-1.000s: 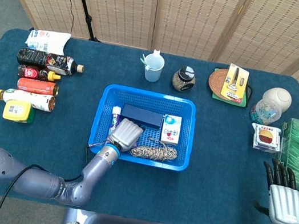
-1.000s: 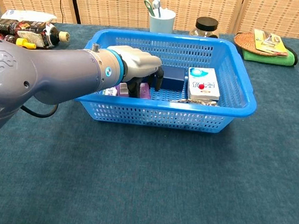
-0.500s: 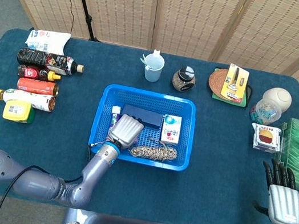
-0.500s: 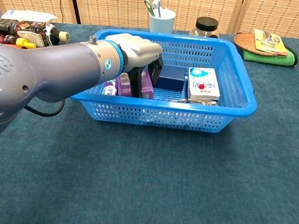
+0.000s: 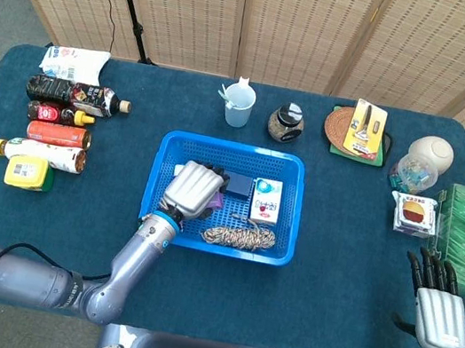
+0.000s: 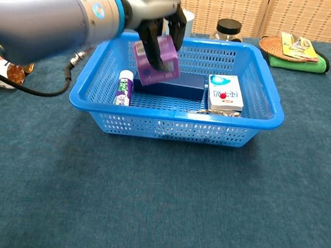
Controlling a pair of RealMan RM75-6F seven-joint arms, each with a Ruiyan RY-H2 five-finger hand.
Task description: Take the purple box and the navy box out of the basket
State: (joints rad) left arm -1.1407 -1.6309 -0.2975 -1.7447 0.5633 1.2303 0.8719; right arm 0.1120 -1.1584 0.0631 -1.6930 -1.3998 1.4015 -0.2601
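Left hand (image 6: 156, 9) grips the purple box (image 6: 155, 60) from above, fingers (image 6: 158, 44) wrapped down over its sides. Box is tilted and lifted clear of the basket floor, hanging over the left-centre of the blue basket (image 6: 260, 118), about level with the rim in the chest view. In the head view the hand (image 5: 194, 190) covers nearly all of it; only a purple sliver shows at the hand's right edge.

Navy box (image 6: 178, 88) lies flat on the basket floor towards the back, just below and behind the purple box, untouched. In the head view a part of it (image 5: 238, 184) shows to the right of the hand.

Other basket contents: white tube with purple print (image 6: 124, 88) along the left wall, white-and-blue carton (image 6: 225, 93) on the right side, coil of rope (image 5: 240, 234) at the front.

Right hand (image 5: 442, 306) rests at the table's right front edge, palm down, fingers straight and spread, holding nothing. Just beyond its fingertips sits a green box (image 5: 461, 234).

Table (image 5: 327, 299) has a dark blue cloth. Bottles (image 5: 57, 121) lie in a group at the left; a cup (image 5: 238, 105) and a jar (image 5: 286, 122) stand behind the basket.
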